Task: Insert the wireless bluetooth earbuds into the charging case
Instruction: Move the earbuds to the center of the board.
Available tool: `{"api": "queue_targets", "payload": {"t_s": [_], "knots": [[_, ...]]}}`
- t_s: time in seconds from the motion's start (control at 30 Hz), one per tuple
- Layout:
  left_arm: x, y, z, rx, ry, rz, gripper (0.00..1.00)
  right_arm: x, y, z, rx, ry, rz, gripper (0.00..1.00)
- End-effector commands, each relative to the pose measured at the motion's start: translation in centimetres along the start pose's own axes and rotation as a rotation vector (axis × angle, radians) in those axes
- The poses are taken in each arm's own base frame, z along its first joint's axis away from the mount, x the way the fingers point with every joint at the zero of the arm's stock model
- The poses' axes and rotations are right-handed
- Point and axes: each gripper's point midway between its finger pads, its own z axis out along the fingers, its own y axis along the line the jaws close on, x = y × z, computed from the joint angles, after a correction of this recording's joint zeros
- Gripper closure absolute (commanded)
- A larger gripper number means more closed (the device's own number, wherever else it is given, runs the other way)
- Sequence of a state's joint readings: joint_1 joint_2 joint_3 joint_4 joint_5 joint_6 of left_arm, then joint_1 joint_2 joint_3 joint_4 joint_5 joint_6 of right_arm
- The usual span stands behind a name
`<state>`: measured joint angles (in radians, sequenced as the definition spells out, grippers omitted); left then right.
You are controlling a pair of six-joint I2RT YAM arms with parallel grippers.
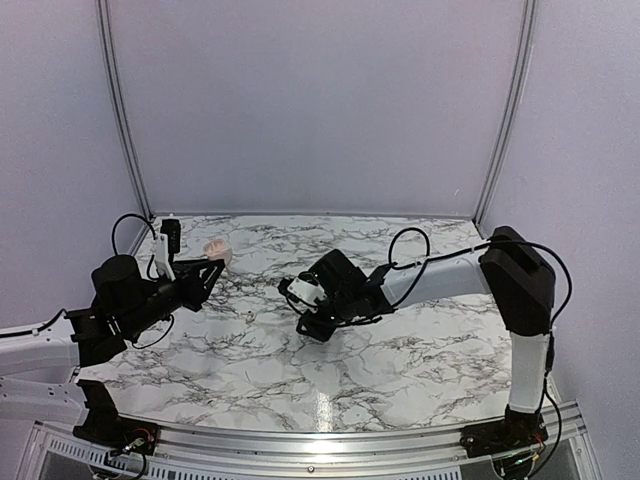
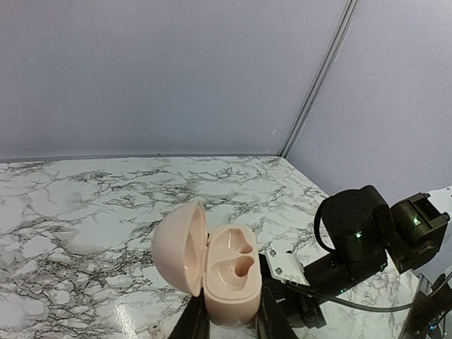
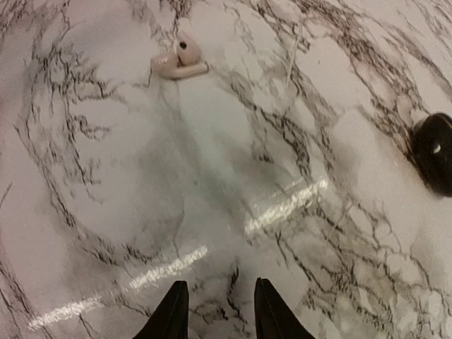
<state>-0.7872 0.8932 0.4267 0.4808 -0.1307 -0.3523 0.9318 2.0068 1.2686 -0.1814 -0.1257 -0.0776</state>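
At 11 o'clock of parted right claw (image 3: pixel 220 311), tiny earbud (image 3: pixel 180 61) could skid on slick bench (image 3: pixel 212 176); left claw (image 2: pixel 229 326) clamps case (image 2: pixel 226 272).

The top view looks down from high behind the near edge, taking in the whole desk (image 1: pixel 400 370). The left wrist view sits low, close behind the left gripper (image 2: pixel 229 318), facing level across the desk; it shares the case (image 2: pixel 226 275) and right arm (image 2: pixel 353 233) with the top view. The right wrist view looks steeply down, close over the desk, past the right gripper (image 3: pixel 217 300).
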Motion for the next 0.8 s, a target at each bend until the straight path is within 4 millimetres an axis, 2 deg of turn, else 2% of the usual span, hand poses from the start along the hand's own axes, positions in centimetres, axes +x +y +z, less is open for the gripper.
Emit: {"api": "queue_targets", "payload": {"t_s": [0.0, 0.2, 0.37, 0.5, 0.6, 0.77], "knots": [[-1.8, -0.4, -0.1, 0.013, -0.044, -0.006, 1.00, -6.6, 0.3, 1.2, -0.037, -0.138, -0.001, 0.65], [-1.9, -0.1, -0.4, 0.010, -0.051, -0.007, 1.00, -11.4, 1.9, 4.0, -0.066, -0.203, -0.025, 0.62], [-1.8, 0.0, -0.4, 0.008, -0.051, -0.005, 1.00, -13.8, 2.9, 6.1, -0.048, -0.220, -0.048, 0.65], [-1.9, 0.0, -0.4, 0.006, -0.054, -0.001, 1.00, -14.3, 2.8, 7.7, -0.022, -0.220, -0.055, 0.70], [-1.9, 0.1, -0.5, 0.005, -0.055, -0.001, 1.00, -13.8, 2.7, 9.1, -0.014, -0.198, -0.062, 0.72], [-1.9, 0.2, -0.4, 0.003, -0.055, 0.000, 1.00, -12.7, 2.3, 10.3, 0.017, -0.157, -0.083, 0.73]]}}
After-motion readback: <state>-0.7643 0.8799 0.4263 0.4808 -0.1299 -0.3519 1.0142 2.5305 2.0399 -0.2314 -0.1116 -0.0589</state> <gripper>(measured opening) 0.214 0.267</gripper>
